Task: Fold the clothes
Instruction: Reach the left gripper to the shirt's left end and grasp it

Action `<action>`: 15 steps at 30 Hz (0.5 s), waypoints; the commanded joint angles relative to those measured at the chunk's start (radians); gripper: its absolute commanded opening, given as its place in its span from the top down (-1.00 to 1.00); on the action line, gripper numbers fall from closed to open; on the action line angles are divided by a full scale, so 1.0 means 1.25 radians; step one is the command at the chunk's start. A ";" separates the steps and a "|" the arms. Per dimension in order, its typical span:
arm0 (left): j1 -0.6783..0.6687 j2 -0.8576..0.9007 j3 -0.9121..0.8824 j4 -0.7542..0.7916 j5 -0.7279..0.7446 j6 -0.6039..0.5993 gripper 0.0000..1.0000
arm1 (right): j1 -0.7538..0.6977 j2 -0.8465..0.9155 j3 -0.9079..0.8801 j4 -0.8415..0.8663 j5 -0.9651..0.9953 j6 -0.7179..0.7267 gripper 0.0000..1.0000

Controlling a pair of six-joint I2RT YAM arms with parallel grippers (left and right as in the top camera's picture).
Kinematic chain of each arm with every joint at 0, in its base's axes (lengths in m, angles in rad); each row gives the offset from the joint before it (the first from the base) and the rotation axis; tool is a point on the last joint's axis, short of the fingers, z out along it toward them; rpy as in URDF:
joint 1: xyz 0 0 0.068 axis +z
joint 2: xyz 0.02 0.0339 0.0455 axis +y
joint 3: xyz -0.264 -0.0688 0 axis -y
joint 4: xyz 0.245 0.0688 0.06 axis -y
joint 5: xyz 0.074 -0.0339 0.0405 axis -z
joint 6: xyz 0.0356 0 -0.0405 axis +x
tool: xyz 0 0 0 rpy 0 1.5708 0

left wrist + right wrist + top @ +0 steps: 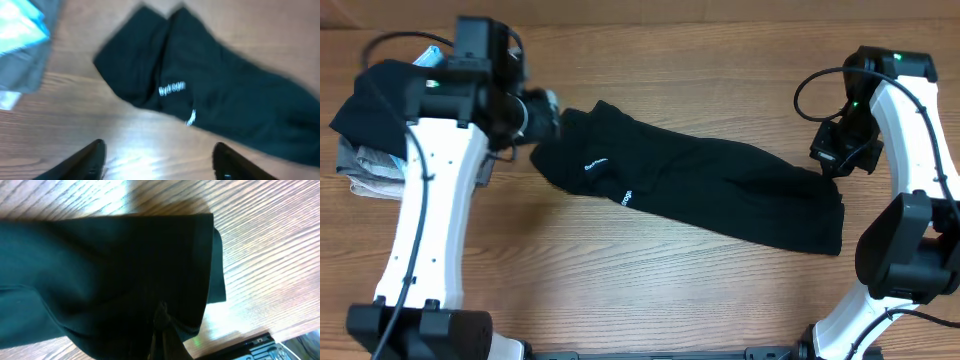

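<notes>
The clothes (700, 185), a black T-shirt with small white lettering (172, 89), lie folded into a long band slanting across the wooden table. My left gripper (546, 108) hovers by the band's left end. In the left wrist view its fingers (95, 155) stand open over bare wood, nothing between them, and the shirt (215, 95) lies just beyond them. My right gripper (835, 160) is at the band's right end. In the right wrist view it is shut (161, 314) on a pinched fold of the black fabric (100, 265).
A pile of other garments sits at the far left: black cloth (375, 95) on top, grey (30, 65) and light-blue patterned pieces (20, 25) beneath. Both arm bases stand at the table's front edge.
</notes>
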 commanded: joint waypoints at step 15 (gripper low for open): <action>-0.186 0.015 -0.426 0.313 -0.157 0.115 -0.53 | -0.001 -0.023 -0.026 0.016 -0.005 0.003 0.92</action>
